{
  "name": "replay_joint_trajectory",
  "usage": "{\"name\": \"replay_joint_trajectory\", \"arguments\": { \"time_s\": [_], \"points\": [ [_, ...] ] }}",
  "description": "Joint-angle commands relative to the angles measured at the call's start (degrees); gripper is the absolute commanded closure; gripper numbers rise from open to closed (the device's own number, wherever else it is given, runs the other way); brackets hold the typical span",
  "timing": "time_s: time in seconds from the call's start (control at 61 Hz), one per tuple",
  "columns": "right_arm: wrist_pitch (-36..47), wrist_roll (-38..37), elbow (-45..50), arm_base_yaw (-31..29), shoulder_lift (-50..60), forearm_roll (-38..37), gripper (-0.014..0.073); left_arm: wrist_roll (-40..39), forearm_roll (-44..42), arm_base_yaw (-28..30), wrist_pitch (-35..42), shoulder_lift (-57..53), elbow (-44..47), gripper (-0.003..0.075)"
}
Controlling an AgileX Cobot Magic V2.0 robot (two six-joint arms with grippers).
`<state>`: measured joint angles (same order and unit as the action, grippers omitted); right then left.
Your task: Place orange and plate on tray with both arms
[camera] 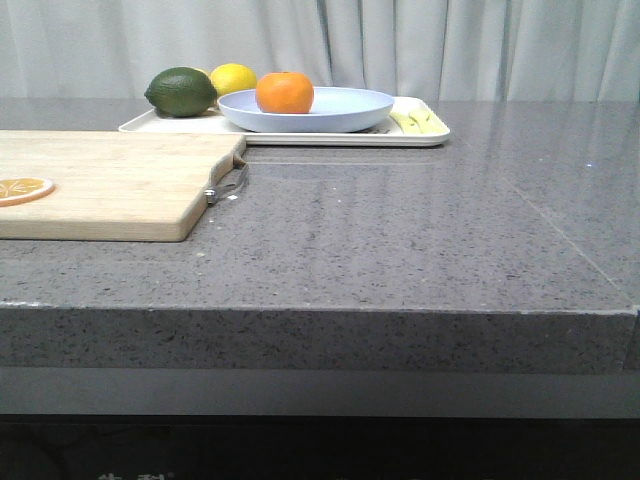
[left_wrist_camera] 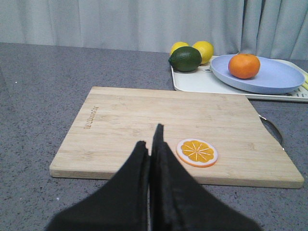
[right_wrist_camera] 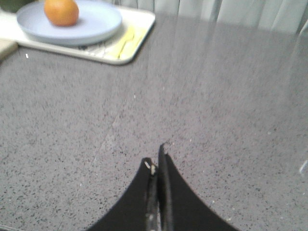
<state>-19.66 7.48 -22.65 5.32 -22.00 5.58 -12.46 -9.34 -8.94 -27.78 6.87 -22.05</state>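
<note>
Left to right: board [camera: 110, 185] with orange slice [camera: 22, 188]; lime [camera: 181, 91] and lemon [camera: 233, 79] on the tray [camera: 425, 135]; the orange [camera: 284, 92] resting in the plate [camera: 350, 108], which sits on the tray. Left hand [left_wrist_camera: 153, 144] and right hand [right_wrist_camera: 156, 163] are pressed together, empty, well apart from the tray. The task appears complete.

Even, soft indoor light is falling across all three views, casting only faint shadows. The polished table [camera: 420, 230] is showing pale glare streaks toward its far right. The right wrist view is looking slightly blurred, and both wrist views' near foregrounds are losing focus.
</note>
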Motion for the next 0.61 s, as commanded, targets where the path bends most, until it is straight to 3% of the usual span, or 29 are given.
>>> {"name": "replay_joint_trajectory", "arguments": {
  "time_s": [0.0,0.591],
  "points": [
    [6.90,0.72,1.08,0.00,4.49,-0.15,0.0664,-0.49,0.07,0.18,4.92,0.58,-1.46,0.0738],
    [6.86,0.72,2.45,0.00,8.60,-0.15,0.0664,-0.49,0.07,0.18,4.92,0.58,-1.46,0.0738]
  ]
}}
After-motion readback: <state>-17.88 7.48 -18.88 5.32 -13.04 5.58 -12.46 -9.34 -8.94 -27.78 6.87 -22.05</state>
